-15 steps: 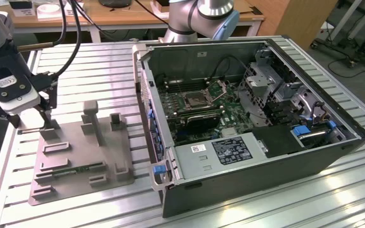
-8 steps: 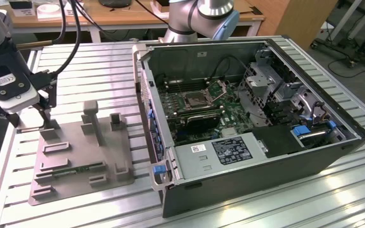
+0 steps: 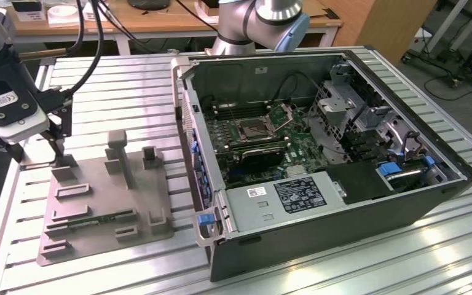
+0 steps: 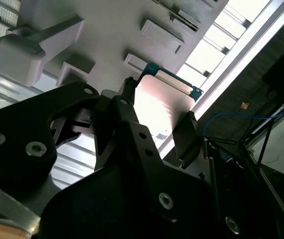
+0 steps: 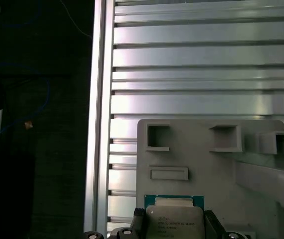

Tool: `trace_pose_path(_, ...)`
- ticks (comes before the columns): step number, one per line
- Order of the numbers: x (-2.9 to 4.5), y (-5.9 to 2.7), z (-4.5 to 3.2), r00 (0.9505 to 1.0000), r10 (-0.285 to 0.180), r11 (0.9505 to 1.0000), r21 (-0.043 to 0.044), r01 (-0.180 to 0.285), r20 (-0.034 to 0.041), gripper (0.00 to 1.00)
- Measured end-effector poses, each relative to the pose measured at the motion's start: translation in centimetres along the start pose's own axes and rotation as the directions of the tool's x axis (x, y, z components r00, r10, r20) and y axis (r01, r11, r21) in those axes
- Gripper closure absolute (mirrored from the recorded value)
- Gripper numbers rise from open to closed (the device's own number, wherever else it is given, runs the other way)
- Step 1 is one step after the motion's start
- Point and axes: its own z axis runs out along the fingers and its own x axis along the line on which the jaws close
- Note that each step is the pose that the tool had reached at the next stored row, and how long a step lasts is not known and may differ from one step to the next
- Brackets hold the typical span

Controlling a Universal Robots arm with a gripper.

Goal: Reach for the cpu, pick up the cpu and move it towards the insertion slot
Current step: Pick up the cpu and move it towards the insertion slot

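The cpu [image 5: 174, 222], a square silver-topped chip with a green rim, sits between my two black fingers in both wrist views, and each finger presses one of its opposite edges. In the second wrist view the cpu [image 4: 162, 105] glares bright over the grey fixture plate [image 4: 107, 30]. My gripper [image 3: 54, 153] is well above the table near the far corner of that plate [image 3: 105, 203] at the exterior view's left. The chip is held well above the plate, not resting on it. The insertion slot [image 3: 255, 129], with its metal flap raised, lies inside the open computer case.
The open computer case [image 3: 326, 184] fills the exterior view's right, its raised side wall [image 3: 188, 141] between the fixture plate and the motherboard. Grey posts [image 3: 120, 153] stand on the plate. The slatted metal table's edge [image 5: 99, 124] runs close beside the plate.
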Motion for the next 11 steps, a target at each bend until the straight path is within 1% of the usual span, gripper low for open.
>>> trace_pose_path(11, 0.0, 0.04, -0.56, 1.0, 0.0, 1.0, 0.0, 0.0, 0.0, 0.46)
